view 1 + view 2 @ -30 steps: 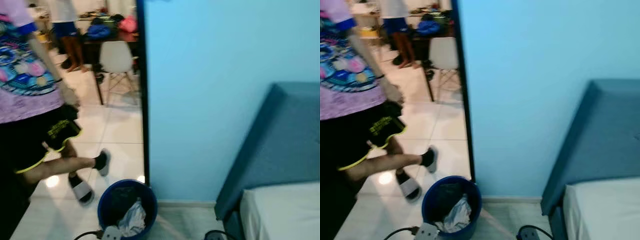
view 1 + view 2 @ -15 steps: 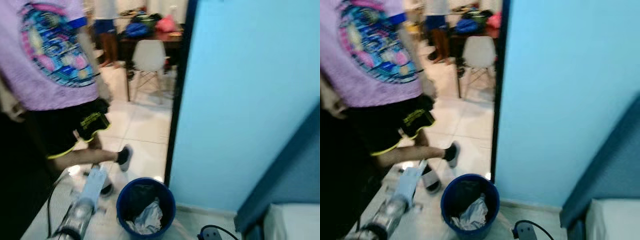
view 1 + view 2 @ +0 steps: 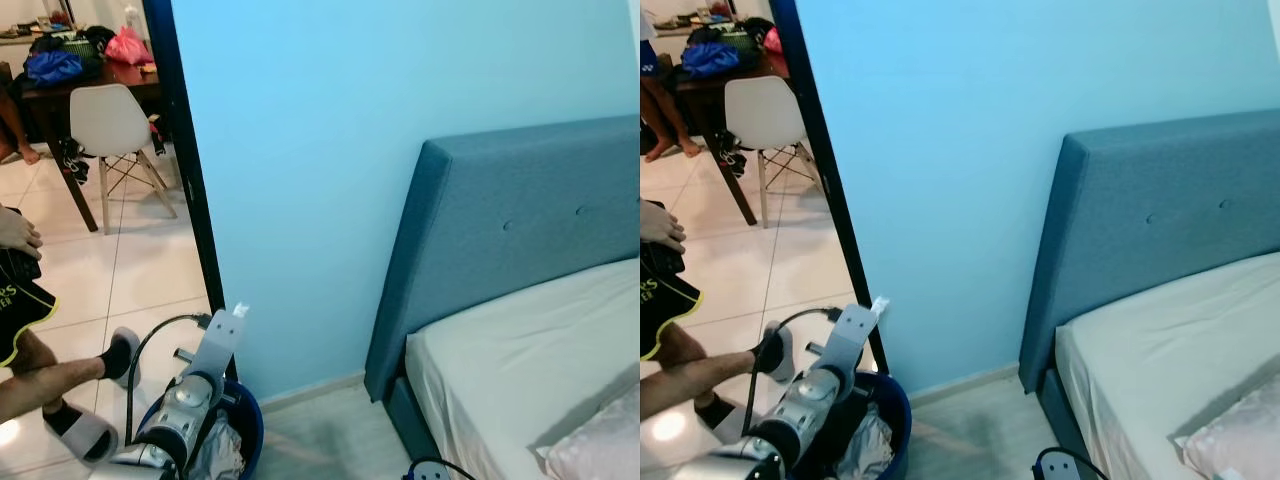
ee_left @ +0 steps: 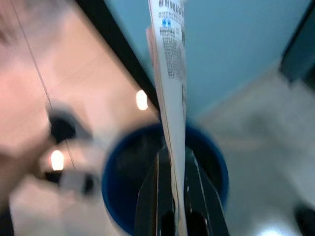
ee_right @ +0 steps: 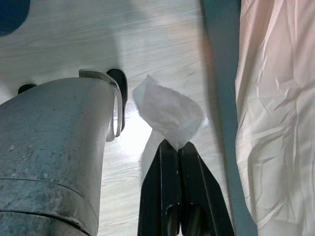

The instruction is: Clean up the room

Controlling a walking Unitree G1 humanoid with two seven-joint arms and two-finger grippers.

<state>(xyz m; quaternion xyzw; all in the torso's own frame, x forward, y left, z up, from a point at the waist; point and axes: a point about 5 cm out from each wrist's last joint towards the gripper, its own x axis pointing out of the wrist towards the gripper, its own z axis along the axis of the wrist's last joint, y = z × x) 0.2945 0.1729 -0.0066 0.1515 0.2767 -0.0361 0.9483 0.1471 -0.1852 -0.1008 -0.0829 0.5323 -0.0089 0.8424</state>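
Hovering above the blue bin (image 3: 245,425) by the wall, the left gripper (image 4: 173,162) is pinching a printed wrapper (image 4: 170,73) between clenched fingers. The right gripper (image 5: 177,146) is gripping a white tissue (image 5: 168,112) over the floor beside the bed (image 3: 520,370).

Glossy tile floor (image 3: 130,280) outside, matt wood-look planks (image 5: 64,44) in here. Fabric headboard (image 3: 520,230), blue plastic bin (image 3: 895,410), crumpled tissue (image 5: 167,113), brushed-metal arm (image 3: 185,405).

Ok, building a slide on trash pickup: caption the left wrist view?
Left gripper shut on a printed wrapper, held above the blue bin.
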